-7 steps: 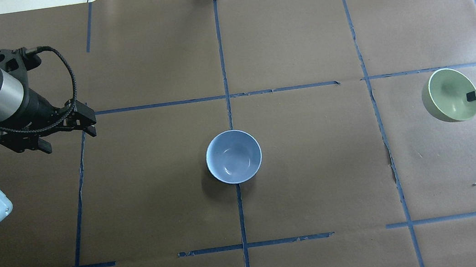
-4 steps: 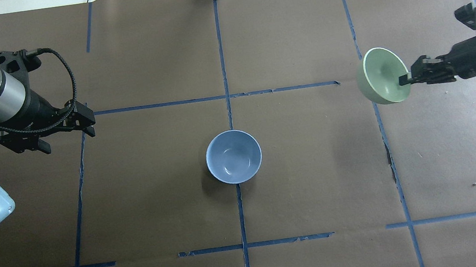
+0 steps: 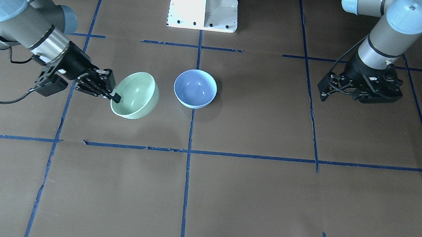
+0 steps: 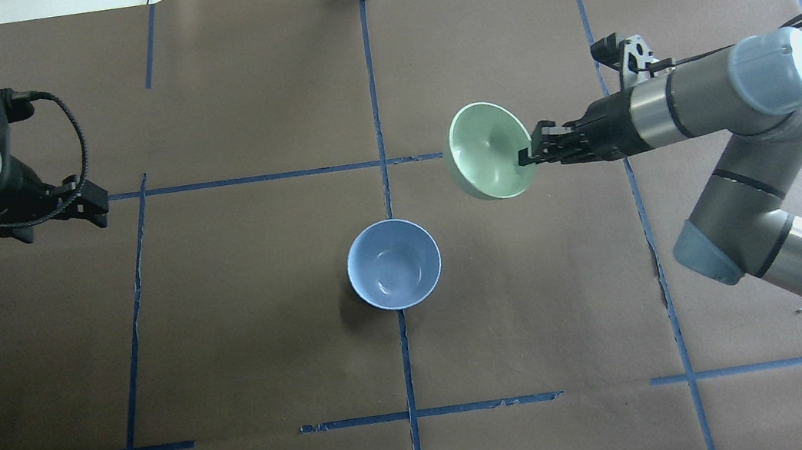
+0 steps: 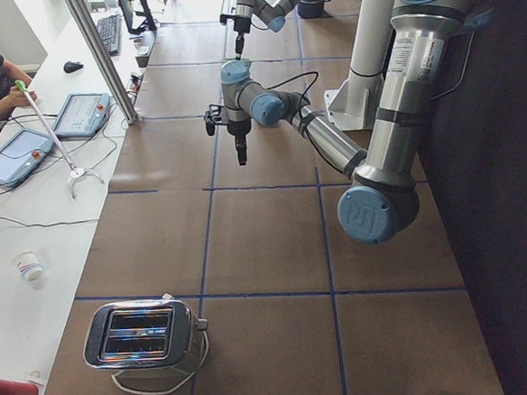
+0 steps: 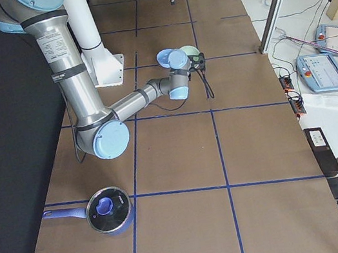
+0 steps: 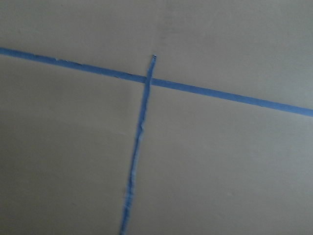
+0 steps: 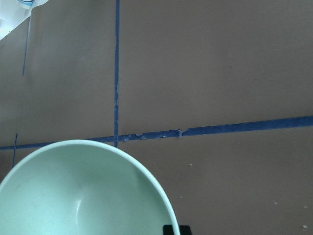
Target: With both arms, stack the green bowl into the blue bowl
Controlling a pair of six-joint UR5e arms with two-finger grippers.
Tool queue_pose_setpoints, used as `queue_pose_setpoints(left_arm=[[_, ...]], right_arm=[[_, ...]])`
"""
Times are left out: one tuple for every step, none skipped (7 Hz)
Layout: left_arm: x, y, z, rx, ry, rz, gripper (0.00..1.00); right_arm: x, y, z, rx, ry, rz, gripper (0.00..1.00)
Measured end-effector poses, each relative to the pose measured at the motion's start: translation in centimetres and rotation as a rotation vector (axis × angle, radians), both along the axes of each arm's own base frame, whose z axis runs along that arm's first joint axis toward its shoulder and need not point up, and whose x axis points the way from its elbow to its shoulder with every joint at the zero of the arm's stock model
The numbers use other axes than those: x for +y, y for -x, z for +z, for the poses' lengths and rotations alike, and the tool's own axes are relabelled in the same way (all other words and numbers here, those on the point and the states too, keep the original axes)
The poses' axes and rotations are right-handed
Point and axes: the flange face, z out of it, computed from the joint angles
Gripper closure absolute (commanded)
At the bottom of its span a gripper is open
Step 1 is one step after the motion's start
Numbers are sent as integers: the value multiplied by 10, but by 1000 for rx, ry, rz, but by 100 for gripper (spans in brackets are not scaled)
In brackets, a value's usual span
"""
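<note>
The blue bowl (image 4: pixel 394 263) stands upright and empty at the table's centre, also in the front view (image 3: pixel 195 88). My right gripper (image 4: pixel 527 156) is shut on the near rim of the green bowl (image 4: pixel 488 151) and holds it tilted above the table, to the right of and beyond the blue bowl, apart from it. In the front view the green bowl (image 3: pixel 136 94) hangs beside the blue one, with the right gripper (image 3: pixel 115 97) on its rim. The right wrist view shows the green bowl (image 8: pixel 83 191) from inside. My left gripper (image 4: pixel 60 223) is open and empty at the far left.
The white pedestal base (image 3: pixel 204 2) stands at the near edge, in front of the bowls. A toaster (image 5: pixel 142 337) sits at the table's left end and a lidded pan (image 6: pixel 108 210) at its right end. Blue tape lines (image 7: pixel 142 127) cross the brown paper.
My right arm has carried the green bowl leftward from the table's right edge to near the centre. My left arm has drawn back to the left.
</note>
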Motion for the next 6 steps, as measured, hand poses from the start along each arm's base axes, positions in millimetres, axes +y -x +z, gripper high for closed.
queue_pose_setpoints(left_arm=[[-5,27,26,-34,-34,39,0],[-12,46,45,-57,-52,61,0],[-17,58,59,-73,-60,75,0],[-21,64,67,-82,-62,83,0],[-23,66,71,-86,-63,86,0],[-24,67,72,-87,-62,87,0]], right_arm=[[15,34,-43,33,11,-3,100],[33,61,-72,69,22,-12,100],[50,80,-84,102,31,-23,99],[64,90,-86,130,41,-36,99],[73,96,-86,155,52,-50,98],[80,100,-85,175,62,-61,84]])
